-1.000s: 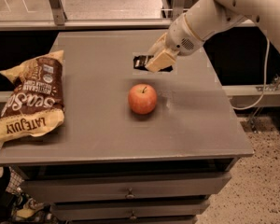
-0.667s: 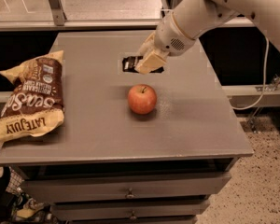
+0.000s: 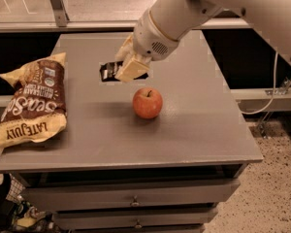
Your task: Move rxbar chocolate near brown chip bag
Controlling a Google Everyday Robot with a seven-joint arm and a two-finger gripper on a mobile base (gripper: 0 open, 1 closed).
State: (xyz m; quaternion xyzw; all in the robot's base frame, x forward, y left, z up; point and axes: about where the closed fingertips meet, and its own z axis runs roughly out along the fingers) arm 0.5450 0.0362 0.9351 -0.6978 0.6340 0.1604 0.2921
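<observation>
Camera view: gripper (image 3: 128,69) clamps rxbar chocolate (image 3: 107,72); brown chip bag (image 3: 34,101) reads "LATE JULY".

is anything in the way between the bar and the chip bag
Nothing visible. The gripper holds the bar over the back middle of the table; only bare surface lies between it and the chip bag at the left edge. The apple sits to the right, off that path.

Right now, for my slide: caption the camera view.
End effector holds the rxbar chocolate over the table, behind the apple, apart from the brown chip bag.
</observation>
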